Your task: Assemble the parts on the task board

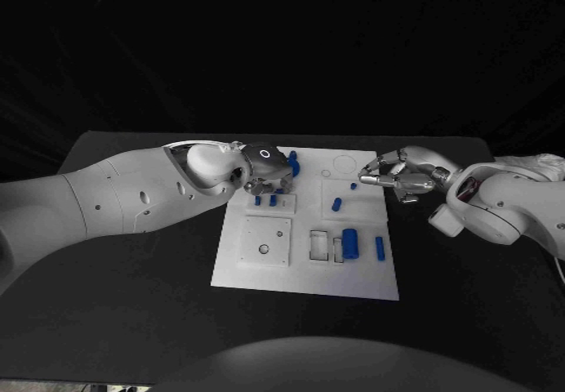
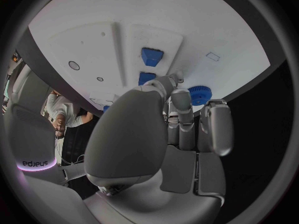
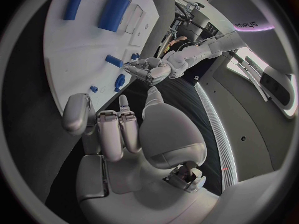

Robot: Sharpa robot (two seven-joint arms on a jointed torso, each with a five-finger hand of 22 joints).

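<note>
You see the flat white rectangular task board (image 1: 306, 269) lying mid-tabletop (image 1: 141, 269), small blue plastic parts (image 1: 349, 241) scattered across it. Your left robot hand (image 1: 261, 166) hovers over the board's far left corner, fingers curled in around a small blue part, just beside a round blue toothed part (image 2: 200, 94). Your right robot hand (image 1: 394, 175) hangs at the far right edge, fingers bent and apart, holding nothing.

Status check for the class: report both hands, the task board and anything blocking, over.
Left hand over the task board's far left corner, holding a small blue part. Right hand at far right edge, empty. Blue parts lying on board. Nothing blocking.
</note>
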